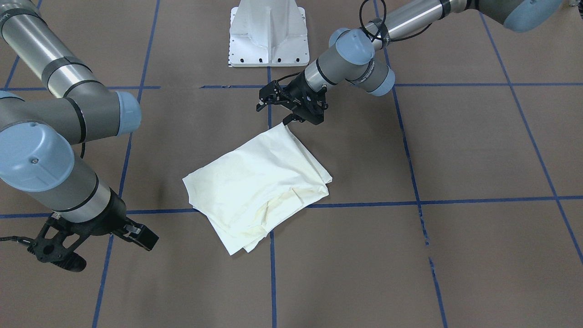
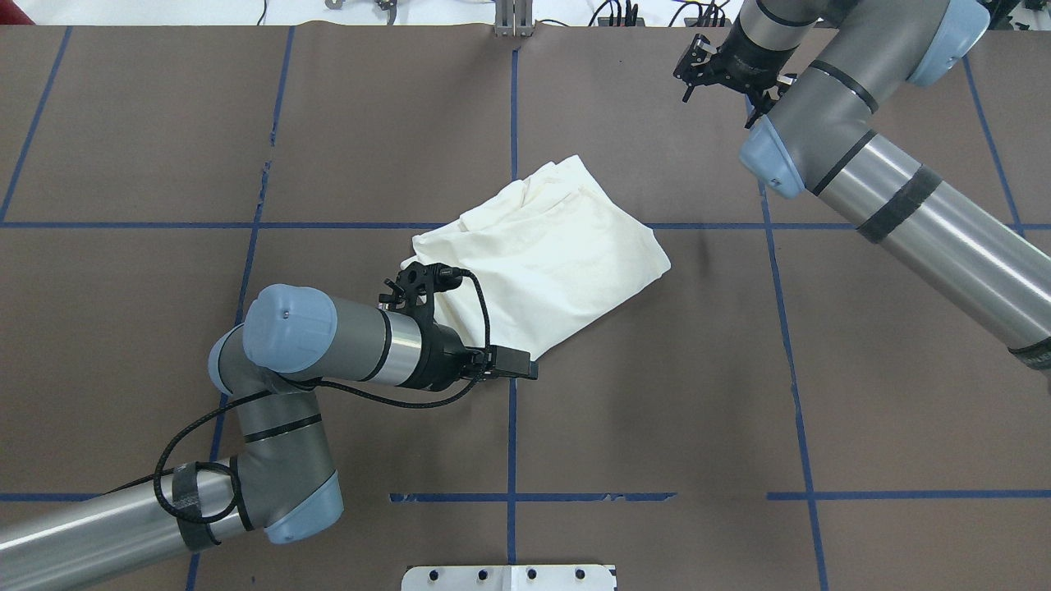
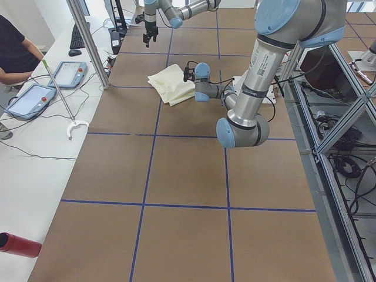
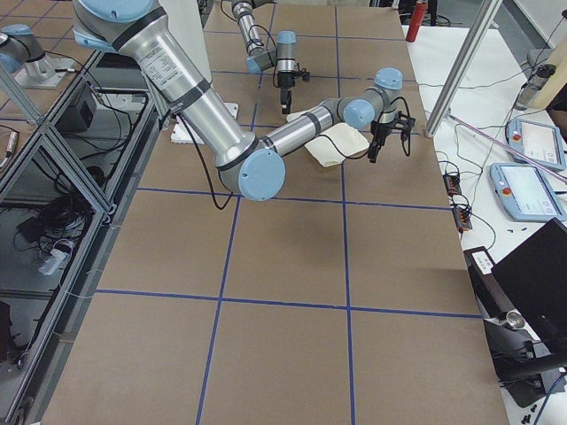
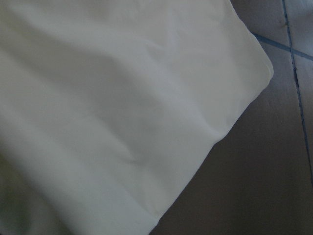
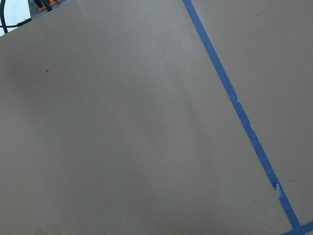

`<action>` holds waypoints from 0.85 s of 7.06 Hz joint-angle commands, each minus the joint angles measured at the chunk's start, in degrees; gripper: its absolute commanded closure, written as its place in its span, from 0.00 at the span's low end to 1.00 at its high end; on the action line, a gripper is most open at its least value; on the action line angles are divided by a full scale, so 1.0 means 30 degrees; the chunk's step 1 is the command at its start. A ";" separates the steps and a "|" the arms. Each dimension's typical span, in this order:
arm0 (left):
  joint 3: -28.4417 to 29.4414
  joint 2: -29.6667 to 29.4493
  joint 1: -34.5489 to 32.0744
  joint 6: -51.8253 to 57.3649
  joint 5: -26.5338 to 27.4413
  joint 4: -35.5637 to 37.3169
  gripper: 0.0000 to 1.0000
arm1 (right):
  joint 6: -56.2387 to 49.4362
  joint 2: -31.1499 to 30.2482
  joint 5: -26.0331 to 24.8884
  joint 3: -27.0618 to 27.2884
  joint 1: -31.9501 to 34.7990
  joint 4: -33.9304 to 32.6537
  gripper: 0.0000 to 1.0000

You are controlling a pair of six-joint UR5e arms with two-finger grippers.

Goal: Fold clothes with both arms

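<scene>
Folded shirt risks unravelling
Left gripper, wide open, at its top corner could drag layers loose; right gripper, lower left, fingers apart.

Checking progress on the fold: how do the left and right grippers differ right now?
The left gripper sits at a corner of the folded shirt; the right gripper hangs over bare table, well clear of it. The left gripper's camera shows cloth, the right gripper's only table. Both look open.

Brown table, blue tape grid; folded cream shirt mid-table.
</scene>
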 commanded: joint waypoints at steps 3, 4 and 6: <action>-0.2282 0.2263 -0.3092 0.3202 -0.0722 0.1995 0.00 | -0.3351 -0.2460 0.0016 0.2164 0.1085 0.0035 0.00; -0.2457 0.2699 -0.5110 0.5718 -0.0839 0.3664 0.00 | -0.5103 -0.3455 0.0045 0.2751 0.1785 0.0006 0.00; -0.2576 0.3898 -0.9737 1.2654 -0.2097 0.6917 0.00 | -1.0335 -0.6496 0.0045 0.3603 0.3336 0.0005 0.00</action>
